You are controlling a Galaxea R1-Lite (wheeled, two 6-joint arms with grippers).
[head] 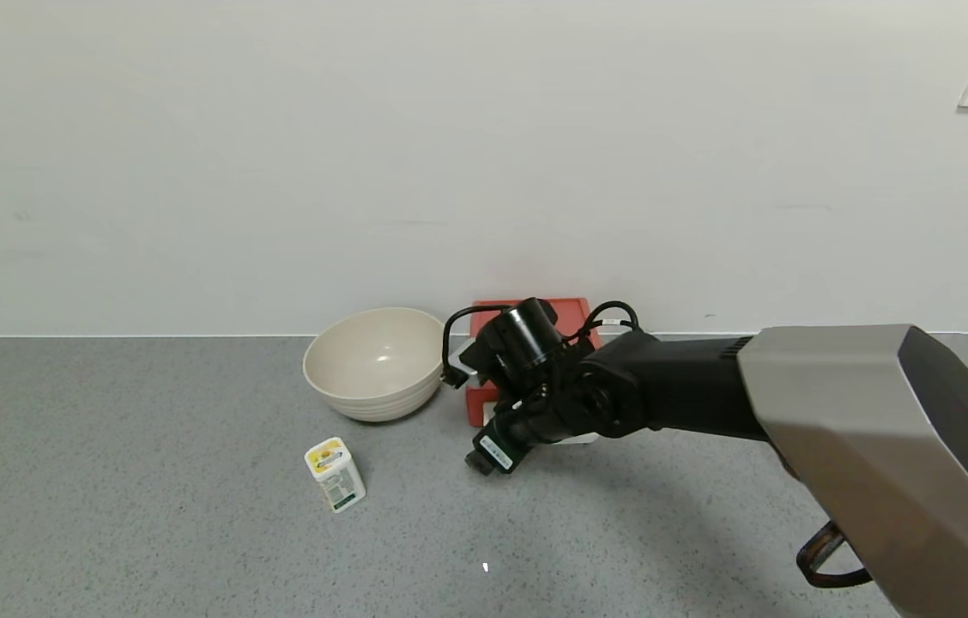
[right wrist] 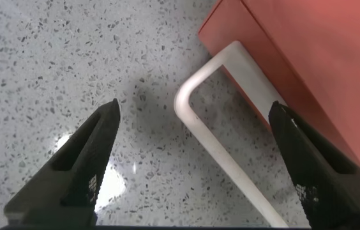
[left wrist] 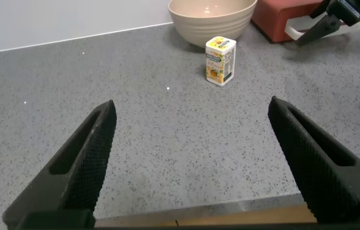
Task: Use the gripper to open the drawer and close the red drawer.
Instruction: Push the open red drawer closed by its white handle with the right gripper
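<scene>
The salmon-red drawer (head: 571, 308) stands against the wall, right of the beige bowl, mostly hidden behind my right arm. Its white loop handle (right wrist: 230, 159) lies just above the table in front of the red front (right wrist: 307, 57). My right gripper (head: 501, 444) is open and hangs over the handle's left corner, with the handle bar between the two fingers in the right wrist view (right wrist: 194, 108) and touching neither. I cannot tell how far the tray is out. My left gripper (left wrist: 191, 105) is open and empty over bare table, far from the drawer (left wrist: 274, 18).
A beige bowl (head: 374, 363) stands left of the drawer. A small yellow-and-white carton (head: 335, 474) stands in front of the bowl. The grey speckled table (head: 149, 481) runs to the wall. Its near edge (left wrist: 231, 216) is just below the left gripper.
</scene>
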